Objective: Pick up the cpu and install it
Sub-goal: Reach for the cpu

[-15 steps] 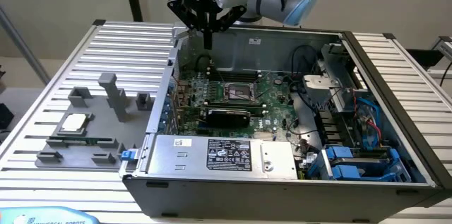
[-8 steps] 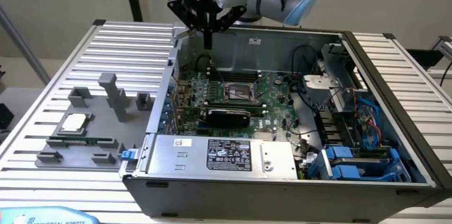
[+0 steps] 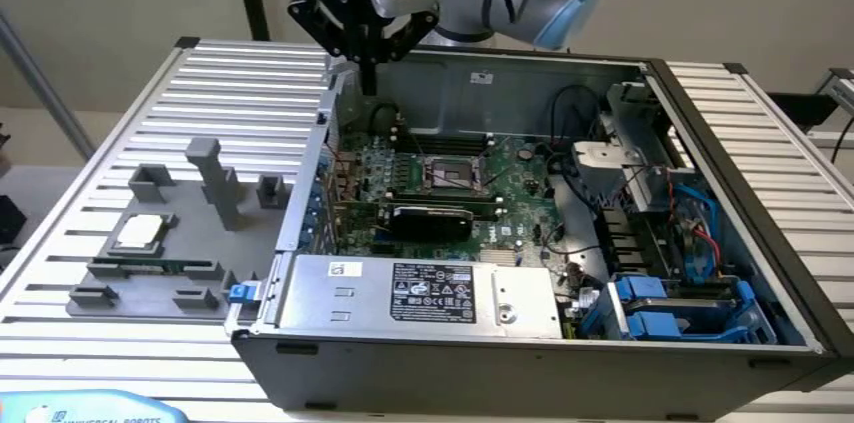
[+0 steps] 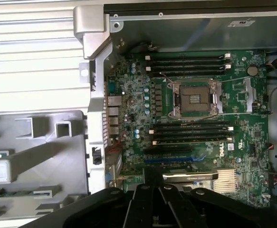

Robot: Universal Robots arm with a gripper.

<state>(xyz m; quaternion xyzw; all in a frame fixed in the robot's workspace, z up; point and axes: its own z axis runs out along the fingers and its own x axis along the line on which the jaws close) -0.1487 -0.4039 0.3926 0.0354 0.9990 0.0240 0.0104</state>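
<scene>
Ribbed metal slats make up the worktop (image 3: 227,83), on which an open computer case (image 3: 534,368) is laid beside a grey fixture (image 3: 187,243), with a plain pale wall behind.

The cpu (image 3: 140,233) is seen lying flat on that fixture, silver top up, just above a green memory stick (image 3: 154,266) and well apart from the arm. The empty socket (image 3: 447,174) is exposed on the motherboard (image 3: 514,198) inside the case, its retaining frame apparently raised.

Several risks can be judged from this layout. The chip is thin and flat, so a grasp could slip or tilt it if the edges are caught unevenly, and the memory stick or the upright fixture posts could be struck if the descent is misjudged. The socket contacts could be damaged if the chip is set down skewed or in the wrong orientation. The case wall and the cables on the exterior view's right could also be clipped during travel.

The end effector (image 3: 368,78) is held high above the left part of the case, its fingers pressed together, with nothing pinched and nothing touched; in the wrist view it (image 4: 153,190) is seen hanging over the motherboard edge
</scene>
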